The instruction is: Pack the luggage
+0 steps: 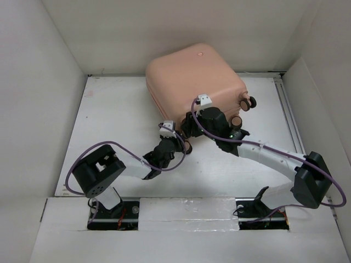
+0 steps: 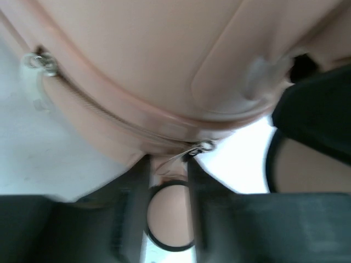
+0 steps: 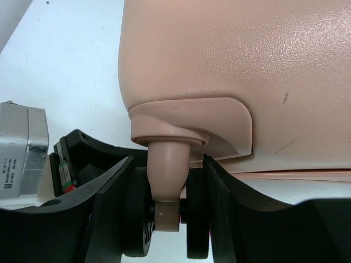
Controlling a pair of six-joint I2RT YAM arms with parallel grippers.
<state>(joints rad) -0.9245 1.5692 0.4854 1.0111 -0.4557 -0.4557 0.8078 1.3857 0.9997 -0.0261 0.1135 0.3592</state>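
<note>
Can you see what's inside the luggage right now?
No. The luggage lies shut, its halves together along the zipper, so only its pink outside shows. The lining and any contents are covered.

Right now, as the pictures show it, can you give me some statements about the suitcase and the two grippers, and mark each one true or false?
1. The suitcase has its lid down. True.
2. The right gripper has its fingers on both sides of a wheel. True.
3. The suitcase lies at the near edge, next to the arm bases. False: it lies at the far side of the table, by the back wall.
4. The left gripper hovers over the top of the suitcase. False: it is at the near side, by the zipper pull.
5. The suitcase is blue. False: it is pink.
</note>
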